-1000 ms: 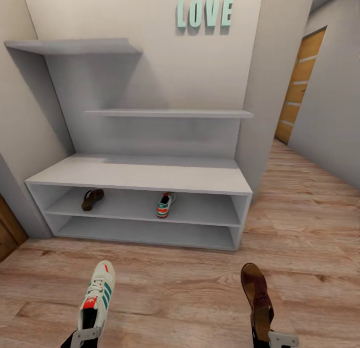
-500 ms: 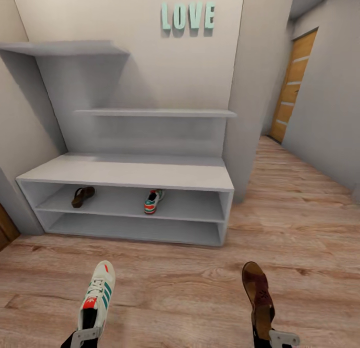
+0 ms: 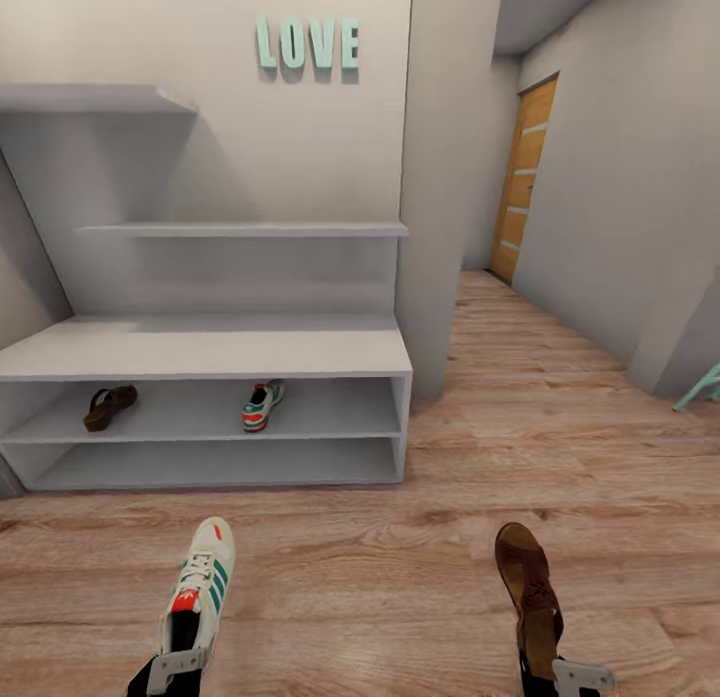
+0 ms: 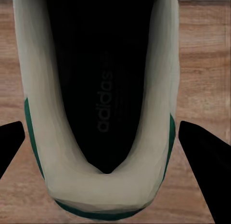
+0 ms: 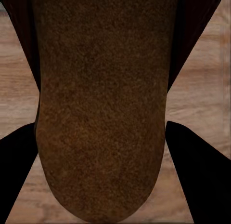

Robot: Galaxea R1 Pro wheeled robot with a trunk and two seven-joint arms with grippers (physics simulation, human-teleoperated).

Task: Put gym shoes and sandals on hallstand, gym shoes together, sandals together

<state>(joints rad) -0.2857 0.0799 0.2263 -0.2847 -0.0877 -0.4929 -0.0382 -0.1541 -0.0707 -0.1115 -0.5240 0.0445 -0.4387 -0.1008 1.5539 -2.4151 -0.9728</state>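
Pale grey hallstand [image 3: 215, 352] against wall, wood-plank corridor floor [image 3: 420, 567] before it. On its upper shoe shelf: sandal [image 3: 108, 407], gym shoe [image 3: 261, 405], apart. Left end effector [image 3: 172, 669] grips second gym shoe [image 3: 200, 592]; right end effector [image 3: 570, 677] grips second sandal [image 3: 530, 597], both above floor.

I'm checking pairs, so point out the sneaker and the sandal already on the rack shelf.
sneaker on the shelf [image 3: 262, 405], head view, on its side stripes.
sandal on the shelf [image 3: 109, 406], head view, on its strap.

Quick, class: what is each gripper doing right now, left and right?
Left gripper: shut on the gym shoe, held by its heel.
Right gripper: shut on the sandal, held by its heel.
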